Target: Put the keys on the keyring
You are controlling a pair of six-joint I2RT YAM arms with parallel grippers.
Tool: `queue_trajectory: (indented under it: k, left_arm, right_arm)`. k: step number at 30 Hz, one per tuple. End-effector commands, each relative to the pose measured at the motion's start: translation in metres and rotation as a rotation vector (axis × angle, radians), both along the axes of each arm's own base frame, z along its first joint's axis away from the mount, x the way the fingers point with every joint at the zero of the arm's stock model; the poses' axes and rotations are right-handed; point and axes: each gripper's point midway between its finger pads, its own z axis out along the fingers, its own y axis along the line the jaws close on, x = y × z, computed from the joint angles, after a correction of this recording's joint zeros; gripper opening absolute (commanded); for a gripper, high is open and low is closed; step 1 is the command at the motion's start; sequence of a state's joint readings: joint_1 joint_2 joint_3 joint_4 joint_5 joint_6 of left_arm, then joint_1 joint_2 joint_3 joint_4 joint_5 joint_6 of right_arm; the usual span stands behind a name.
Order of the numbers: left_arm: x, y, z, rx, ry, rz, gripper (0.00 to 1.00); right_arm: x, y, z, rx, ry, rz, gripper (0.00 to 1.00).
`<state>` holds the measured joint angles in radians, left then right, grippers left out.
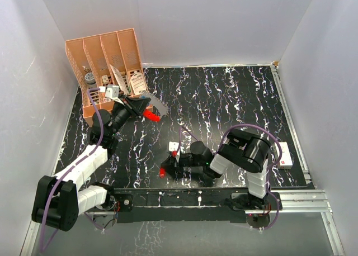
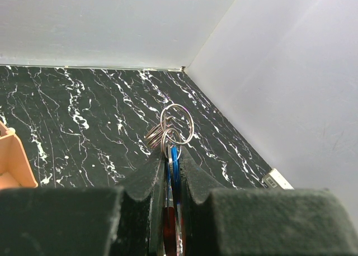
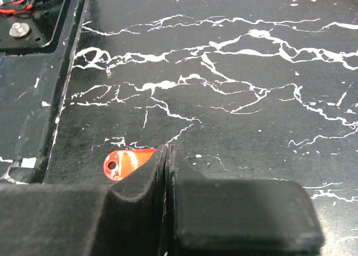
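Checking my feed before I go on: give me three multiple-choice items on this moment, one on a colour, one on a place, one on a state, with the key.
1. What colour is the compartment rack at the far left of the table?
A. Green. B. Blue. C. Orange.

2. Where is the red-headed key?
A. In the rack. B. On the table, just left of the right pincer's tips. C. On the floor below the table.

3. How does the left pincer stand?
A. Shut on the keyring. B. Wide open. C. Out of view.

Key:
1 C, the view from above shows it orange.
2 B, the right wrist view shows the red head lying on the marbled top beside the shut tips.
3 A, the left wrist view shows metal loops poking out between closed fingers.
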<state>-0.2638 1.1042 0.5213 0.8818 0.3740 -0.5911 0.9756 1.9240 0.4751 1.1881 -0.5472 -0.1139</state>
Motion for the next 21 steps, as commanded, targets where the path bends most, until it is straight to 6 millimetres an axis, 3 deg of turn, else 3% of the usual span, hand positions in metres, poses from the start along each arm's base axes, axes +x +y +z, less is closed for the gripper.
queue_trajectory:
  k: [1,10,17,19,20,21]
  left_arm:
    - [-0.006,0.005,0.021,-0.022,-0.071,0.009,0.00]
    - [-0.005,0.005,0.020,-0.021,-0.070,0.012,0.00]
    - [-0.006,0.007,0.023,-0.022,-0.083,0.018,0.00]
    - [-0.007,0.007,0.024,-0.025,-0.089,0.016,0.00]
    - [-0.007,0.006,0.024,-0.028,-0.089,0.014,0.00]
    - [-0.007,0.006,0.025,-0.033,-0.090,0.013,0.00]
  right_arm:
    - [0.008,0.006,0.025,0.092,-0.059,-0.033,0.00]
    - [0.006,0.000,0.024,0.085,-0.056,-0.049,0.00]
    - [0.024,-0.005,0.061,0.150,-0.068,-0.169,0.00]
    - [0.030,-0.004,0.063,0.130,-0.059,-0.196,0.00]
    - [0.032,-0.003,0.080,0.158,-0.074,-0.206,0.00]
    - [0.035,-0.003,0.084,0.159,-0.076,-0.221,0.00]
